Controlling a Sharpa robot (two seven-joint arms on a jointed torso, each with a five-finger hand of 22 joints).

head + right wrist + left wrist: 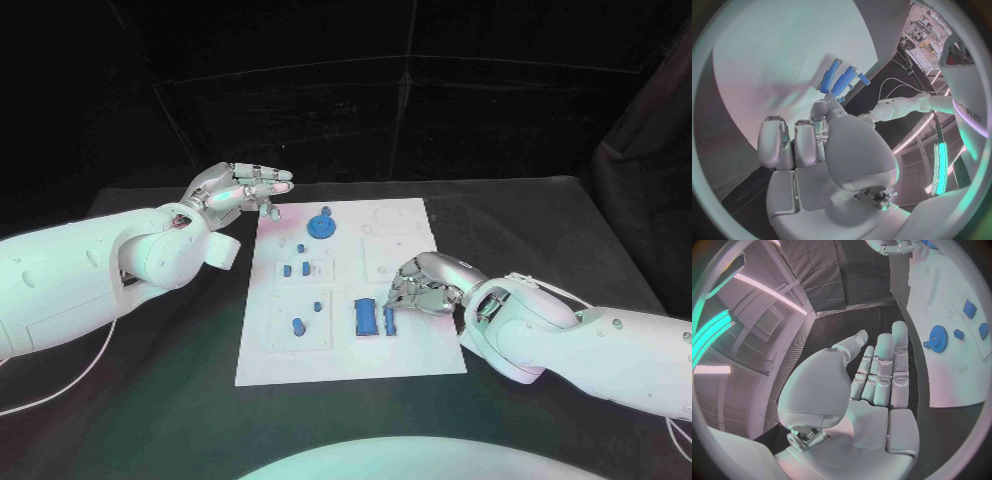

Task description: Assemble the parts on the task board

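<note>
The white task board lies in the middle of the table. A blue gear stands near its far edge, with small blue parts below it and two more lower down. A blue block and a slim blue piece lie near the board's middle. My right hand hovers just right of them with its fingers curled in; nothing shows inside it. The fingertips end close to the blue block. My left hand is raised off the board's far left corner, fingers straight and apart, holding nothing, with the gear beside it.
Black table surrounds the board, with bare room at the front and on both sides. Dark curtains close off the back. Empty outlined recesses mark the board's right half.
</note>
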